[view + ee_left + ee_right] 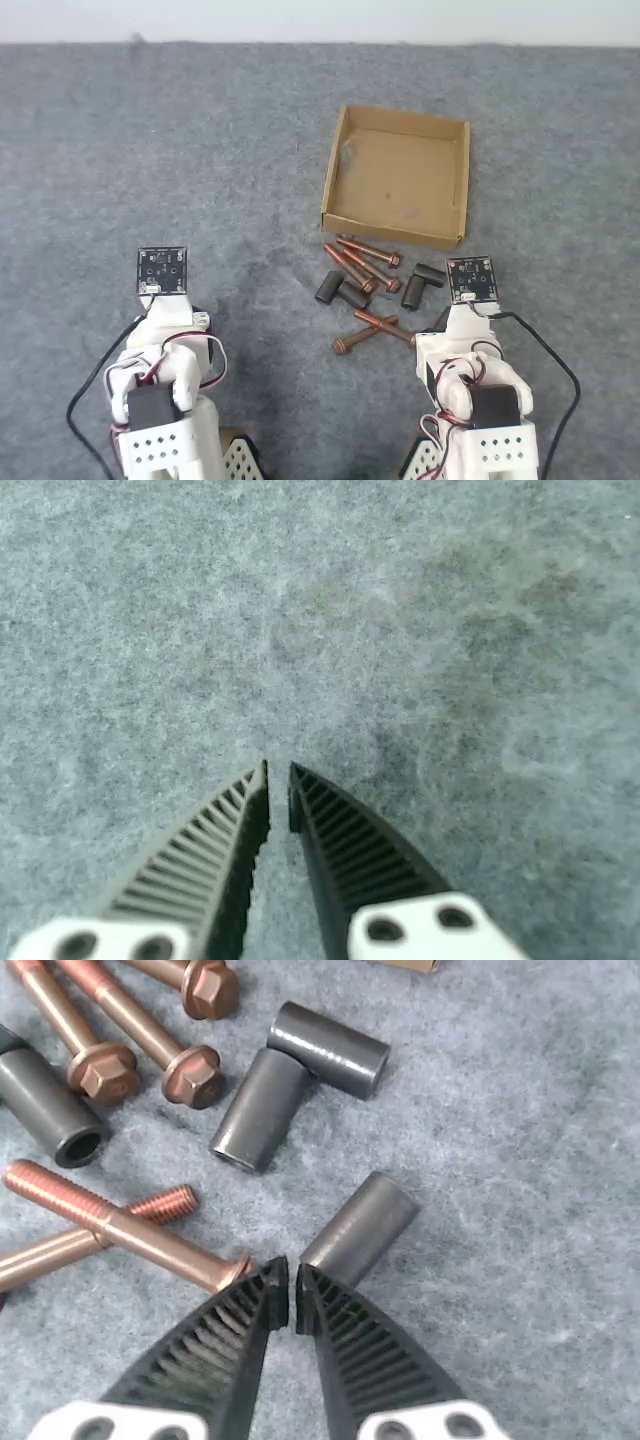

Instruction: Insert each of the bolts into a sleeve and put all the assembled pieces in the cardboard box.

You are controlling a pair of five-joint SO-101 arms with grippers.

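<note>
The right gripper [291,1295] is almost shut and holds nothing. Its tips are just beside a dark sleeve [360,1228]. The left gripper [277,800] is almost shut too, over the grey carpet [420,630]. Copper bolts [365,262] lie near the cardboard box [390,228].

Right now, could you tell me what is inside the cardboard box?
Inside the cardboard box I see bare floor with nothing lying on it. Its near wall covers a thin strip of floor right behind it, so that strip cannot be checked.
</note>
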